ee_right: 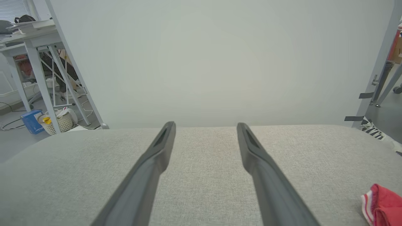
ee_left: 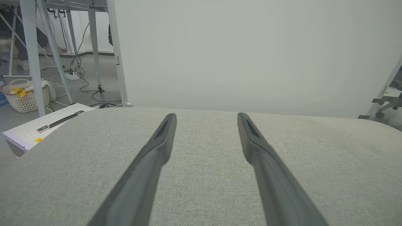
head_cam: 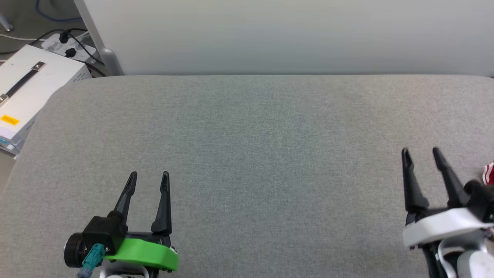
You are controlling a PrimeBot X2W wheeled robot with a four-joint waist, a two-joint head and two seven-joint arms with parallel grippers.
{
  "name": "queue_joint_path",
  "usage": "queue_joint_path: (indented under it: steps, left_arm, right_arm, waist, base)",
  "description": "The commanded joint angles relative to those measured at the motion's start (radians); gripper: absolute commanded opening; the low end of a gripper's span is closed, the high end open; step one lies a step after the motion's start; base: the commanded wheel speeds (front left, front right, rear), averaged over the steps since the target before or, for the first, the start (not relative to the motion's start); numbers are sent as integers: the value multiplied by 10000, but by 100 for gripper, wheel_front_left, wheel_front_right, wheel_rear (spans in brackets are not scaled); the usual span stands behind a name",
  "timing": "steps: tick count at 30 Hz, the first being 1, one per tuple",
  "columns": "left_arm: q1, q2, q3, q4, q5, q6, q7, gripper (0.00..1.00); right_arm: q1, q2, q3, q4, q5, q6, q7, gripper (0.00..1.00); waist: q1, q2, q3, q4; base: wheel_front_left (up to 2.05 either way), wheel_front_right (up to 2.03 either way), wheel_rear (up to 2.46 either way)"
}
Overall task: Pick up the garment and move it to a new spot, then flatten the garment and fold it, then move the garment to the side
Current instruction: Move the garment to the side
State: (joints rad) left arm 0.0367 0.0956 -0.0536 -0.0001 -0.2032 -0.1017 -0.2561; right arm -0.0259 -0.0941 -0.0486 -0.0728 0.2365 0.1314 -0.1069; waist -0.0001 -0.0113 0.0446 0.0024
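Garment (ee_right: 381, 204) sits at lower right edge, mostly cut off. Left gripper (head_cam: 149, 177) and right gripper (head_cam: 420, 151) spread, empty. Fold state unclear; probably nothing done yet.

Table (head_cam: 247, 146): grey weave.
Shirt (head_cam: 488, 173), 3 o'clock: red, red-and-white striped trim.
Left gripper (head_cam: 149, 174): black and green.
Right gripper (head_cam: 420, 150): black and white.
Box (head_cam: 34, 88), 10 o'clock: white.
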Motion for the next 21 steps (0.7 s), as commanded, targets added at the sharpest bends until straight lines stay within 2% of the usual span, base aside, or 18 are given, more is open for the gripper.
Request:
queue_joint_path:
  steps: [1,9,21]
  left_arm:
    - [165,-68,53,74,54,-67,-57,100]
    - [278,-186,227,498,208,-168,-57,100]
    - [322,-303,377,160,413,-252,-57,100]
  right_arm:
    - [305,122,13,196,77,-7,-171,100]
    - [929,355,219,739,23,-7,-808,100]
    - [743,423,297,786,-127,-7,-909,100]
  waist:
    - [1,113,-178,147]
    - [1,113,-375,226]
    - [1,113,-354,152]
  base:
    - [0,0,0]
    - [0,0,0]
    - [0,0,0]
